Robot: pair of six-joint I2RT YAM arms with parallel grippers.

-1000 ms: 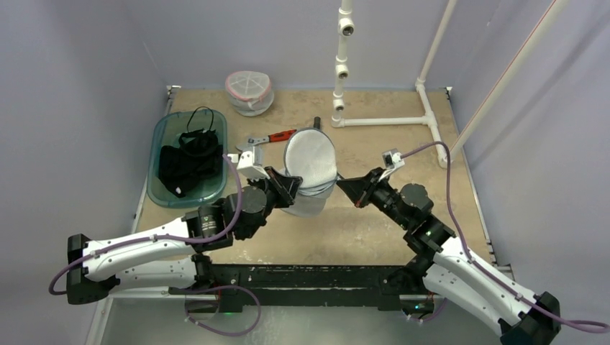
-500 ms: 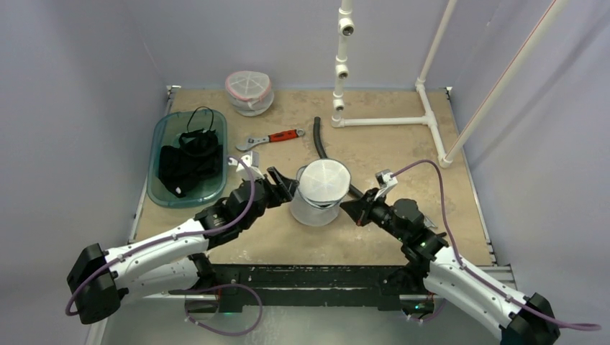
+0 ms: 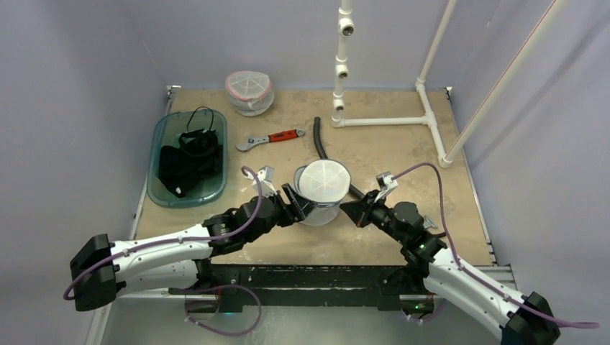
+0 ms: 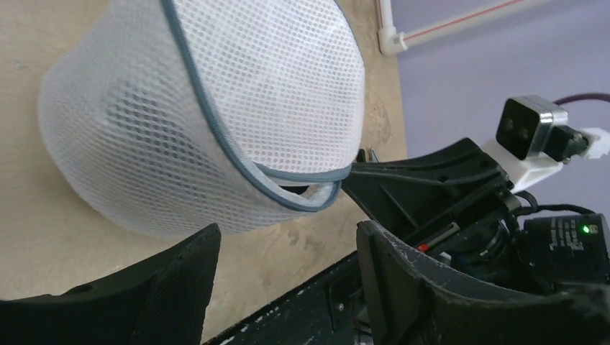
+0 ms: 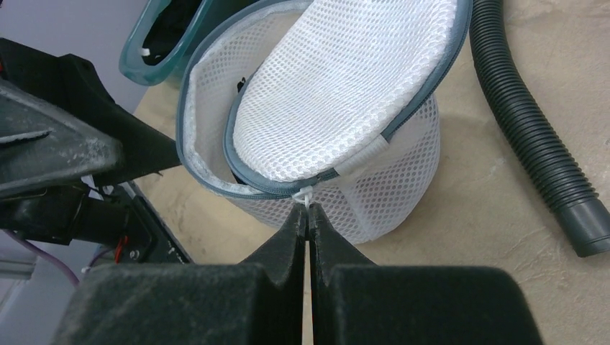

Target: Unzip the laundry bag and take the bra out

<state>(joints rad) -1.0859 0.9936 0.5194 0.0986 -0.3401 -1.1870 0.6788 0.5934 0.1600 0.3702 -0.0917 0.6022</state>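
Showed the laundry bag [image 3: 321, 192] upright near the middle of the table [image 3: 392, 154], between the two claws, with the lid already parted from the wall in a gap beside the zip pull [image 5: 305, 194]. Pinched that white pull in the right claw [image 5: 308, 210], with the fingers pressed together on it at the bag's near rim. Stood the left claw [image 3: 296, 203] spread just beside the bag's wall, gripping nothing. Could not make out the bra through the mesh, and judged it to be inside the bag. Took the step in hand to be running the zip further round the rim. For a clean run, needed the pull drawn along the grey zip track [image 5: 208, 183] rather than away from it, lest so light a bag tip or slide. Needed the left claw closed low on the mesh wall as an anchor against that drag. Needed the black hose [image 5: 536, 136], lying just beside the bag, avoided on the far sweep.
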